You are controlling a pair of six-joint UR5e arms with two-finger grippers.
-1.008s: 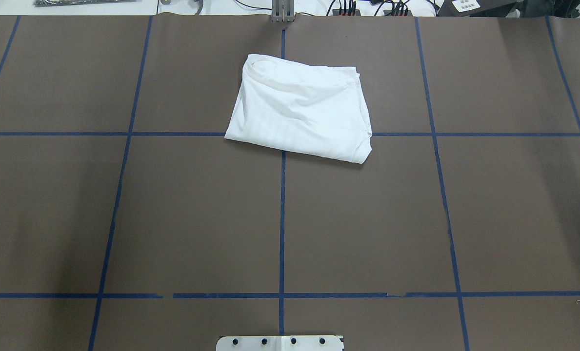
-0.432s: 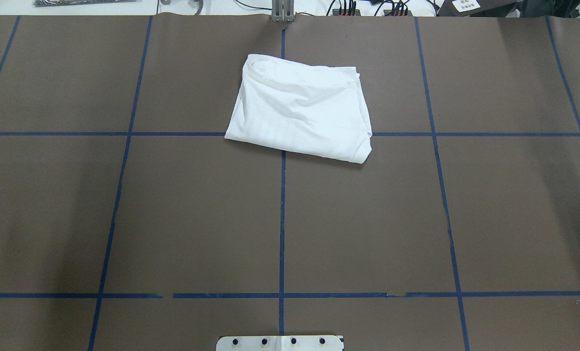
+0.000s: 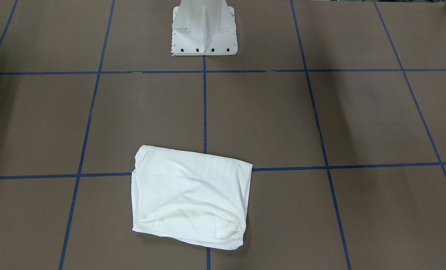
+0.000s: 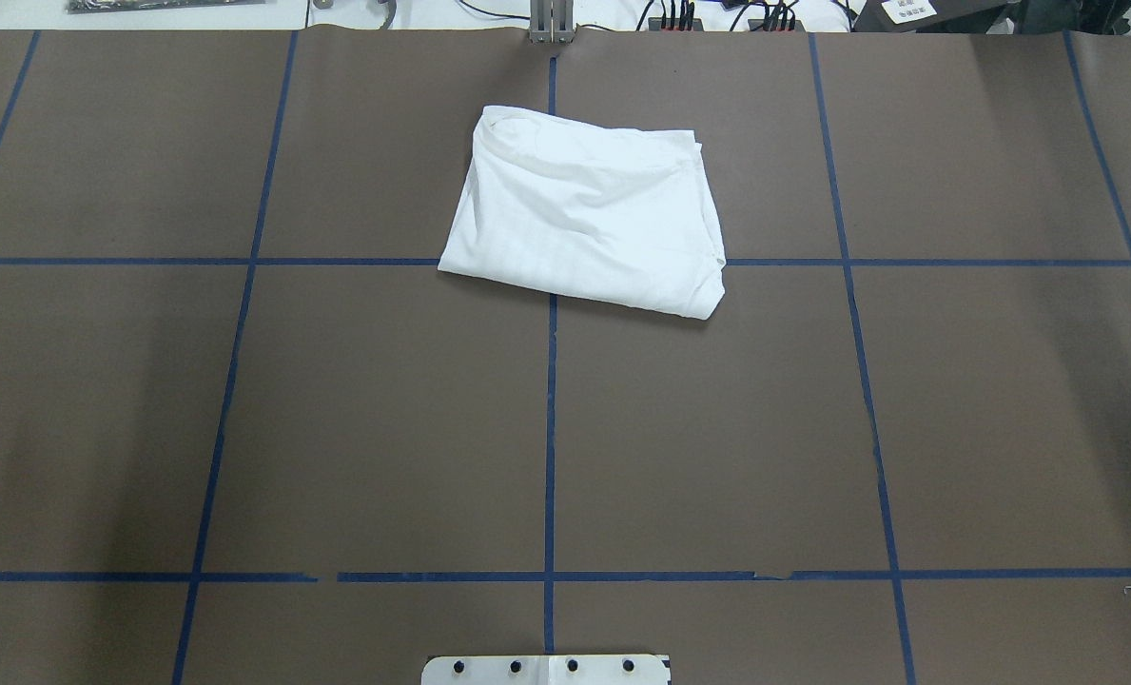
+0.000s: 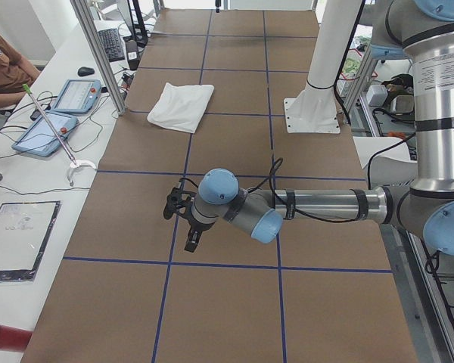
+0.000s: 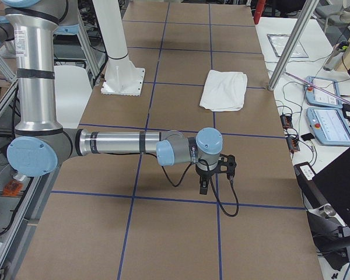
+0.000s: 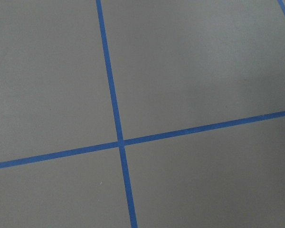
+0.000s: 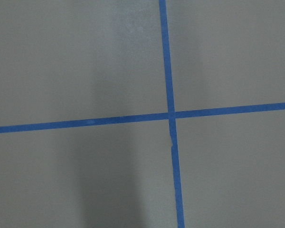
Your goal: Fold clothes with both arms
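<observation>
1. The shirt (image 4: 584,214) lies on the far half of the table (image 4: 242,428), across the centre one of the tape lines (image 4: 550,428) and well apart from both arms. It looks fully folded, so I judge the step in hand is parking clear.
2. To do that well, keep both arms out at the table's ends and make no sweep over the middle, where a finger could snag the top layer.
3. The left gripper (image 5: 183,219) hangs over a tape crossing at the left end, the right gripper (image 6: 216,170) over one at the right end. No cloth hangs from either. Both stand wide open.
4. If tidying is wanted, press the rounded near right corner flat rather than pulling it — a tug would likely slide the layers.
5. The shirt is soft, matte white knit in a slightly skewed rectangle with shallow creases. The table cover is smooth, dull brown.
</observation>
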